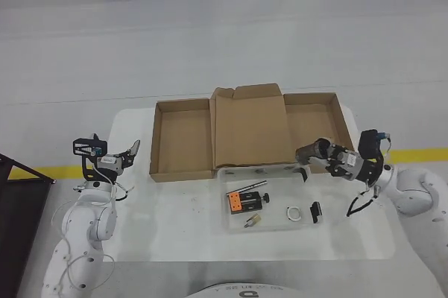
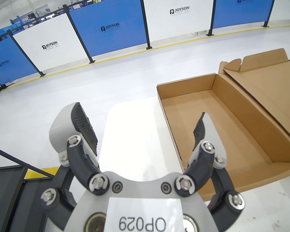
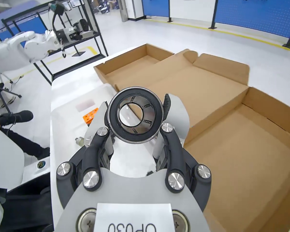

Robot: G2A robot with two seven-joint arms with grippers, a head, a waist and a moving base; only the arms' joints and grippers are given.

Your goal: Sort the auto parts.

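One ring (image 3: 134, 97), black-rimmed with a bright metal bore, sat clamped between the right tool's (image 3: 137, 109) fingers. It was held at the near edge of the cardboard box (image 1: 250, 130), just past the clear tray (image 1: 279, 223) fronting that box. Its bore ran along the tool, facing the wrist. The box's open right compartment (image 3: 244, 146) lay directly beyond, so this arm was the nearer. The left tool (image 2: 140, 112) hung spread and unladen off the box's left end.

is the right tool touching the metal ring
Touching: the right wrist view shows the right tool clamped on the metal ring, a finger pressed against each side.
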